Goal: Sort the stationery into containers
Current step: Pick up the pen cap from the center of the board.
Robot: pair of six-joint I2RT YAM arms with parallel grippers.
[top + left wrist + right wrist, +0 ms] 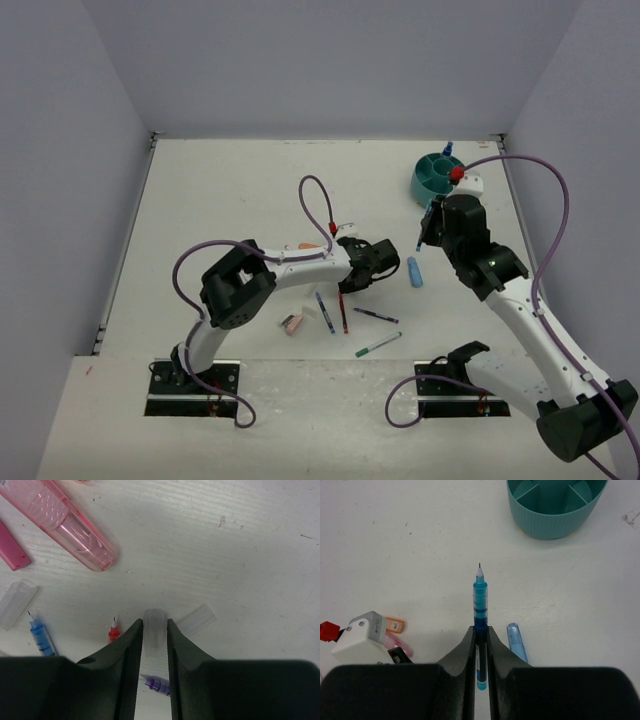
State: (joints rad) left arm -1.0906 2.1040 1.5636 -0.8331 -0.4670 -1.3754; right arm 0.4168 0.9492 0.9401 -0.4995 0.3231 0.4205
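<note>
We see the left claw [154, 624] closing on a clear pen cap [154, 637], its two fingers on either side of the cap low over the white table [235, 555]. Under those fingers lies the tip of a purple pen [156, 684]. A red pen [114, 633] and a blue-tipped pen [38, 631] show their tips just to the left. Two more caps lie loose on the table: a second clear cap [198, 619] just beside the right finger and a third clear cap [15, 603] near the left edge. A translucent pink highlighter [65, 522] lies farther off at the upper left. The right claw [480, 630] is clamped on a blue pen [480, 597], whose needle tip points ahead toward the teal organizer [550, 524]. The pen is well apart from the organizer and not yet in any compartment. The organizer stands near the table's far right corner. A light-blue highlighter [516, 641] lies flat on the table just beside the right claw. From above we also see a green pen [377, 345] and a pink eraser [292, 323] lying nearer the arm bases.
</note>
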